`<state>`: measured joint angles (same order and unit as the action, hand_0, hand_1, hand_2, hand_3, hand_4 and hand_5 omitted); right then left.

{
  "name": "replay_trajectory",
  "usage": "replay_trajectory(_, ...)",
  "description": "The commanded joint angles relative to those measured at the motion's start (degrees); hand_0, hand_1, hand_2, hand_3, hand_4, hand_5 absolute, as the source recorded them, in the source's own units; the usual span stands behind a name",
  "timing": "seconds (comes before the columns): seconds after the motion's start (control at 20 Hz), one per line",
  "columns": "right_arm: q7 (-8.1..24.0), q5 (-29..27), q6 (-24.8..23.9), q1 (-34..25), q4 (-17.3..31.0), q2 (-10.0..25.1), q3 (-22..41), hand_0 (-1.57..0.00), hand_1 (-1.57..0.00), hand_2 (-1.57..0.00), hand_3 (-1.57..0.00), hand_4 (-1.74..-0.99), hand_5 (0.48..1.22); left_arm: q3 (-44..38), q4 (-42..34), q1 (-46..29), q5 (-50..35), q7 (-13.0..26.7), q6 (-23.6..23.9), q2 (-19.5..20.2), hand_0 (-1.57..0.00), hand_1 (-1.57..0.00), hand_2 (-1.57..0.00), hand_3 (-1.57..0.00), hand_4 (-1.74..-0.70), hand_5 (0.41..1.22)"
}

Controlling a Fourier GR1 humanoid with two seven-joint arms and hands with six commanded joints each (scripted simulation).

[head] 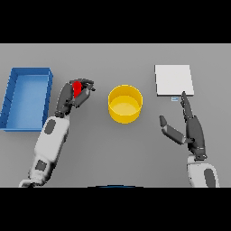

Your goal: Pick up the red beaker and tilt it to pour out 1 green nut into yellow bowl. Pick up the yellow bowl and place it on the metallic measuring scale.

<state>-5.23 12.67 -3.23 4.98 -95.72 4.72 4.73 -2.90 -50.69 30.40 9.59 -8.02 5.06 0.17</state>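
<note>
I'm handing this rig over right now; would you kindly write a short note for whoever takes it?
Left hand: shut on the red beaker, left of the yellow bowl.
Right hand: open, holding nothing, fingers pointing toward the metallic scale at right.
Done: beaker grasped.
No nut shows in the bowl; whether the beaker is lifted cannot be told.
Left: pour one green nut into the bowl, then set the bowl on the scale.
Blue bin at far left.

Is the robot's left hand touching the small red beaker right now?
Touching. The head view shows the left hand with its dark fingers curled round the small red beaker, which shows only partly between them.
</note>
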Motion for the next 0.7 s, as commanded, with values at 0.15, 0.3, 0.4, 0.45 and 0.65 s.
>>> replay_trajectory(0.15,-0.1,0.0,-0.1,-0.2,0.1,-0.4,0.1,0.0,0.0,0.0,0.0,-1.257,0.645,1.1,-0.7,-0.6,1.1,0.3,0.4,-0.8,-1.38,-1.39,-1.4,-1.33,-1.51,1.162)
replay_trajectory(0.3,0.0,-1.3,0.8,0.5,-0.9,-0.2,-0.1,0.0,0.0,0.0,0.0,-1.26,0.643,0.3,-1.4,-0.6,-0.5,-1.2,1.9,-1.2,-1.47,-1.48,-1.48,-1.45,-1.62,1.14)
replay_trajectory(0.4,0.2,-0.3,0.2,0.2,-0.8,0.1,0.0,0.0,0.0,0.0,0.0,-1.258,0.646,-0.5,-3.4,-0.5,-2.3,-1.9,2.3,-0.6,-1.51,-1.51,-1.51,-1.49,-1.66,1.128)
replay_trajectory(0.45,-0.2,-0.1,0.1,0.4,-0.4,0.1,0.0,0.0,0.0,0.0,0.0,-1.258,0.646,-0.2,-3.8,0.2,-2.5,-1.3,3.0,-1.3,-1.52,-1.52,-1.52,-1.51,-1.68,1.122)
replay_trajectory(0.65,-1.0,0.5,-0.1,0.4,-0.6,-0.1,0.5,0.0,0.0,0.0,0.0,-1.263,0.654,3.3,-9.9,-0.9,-0.8,0.7,3.2,0.3,-1.55,-1.55,-1.55,-1.54,-1.72,1.114)
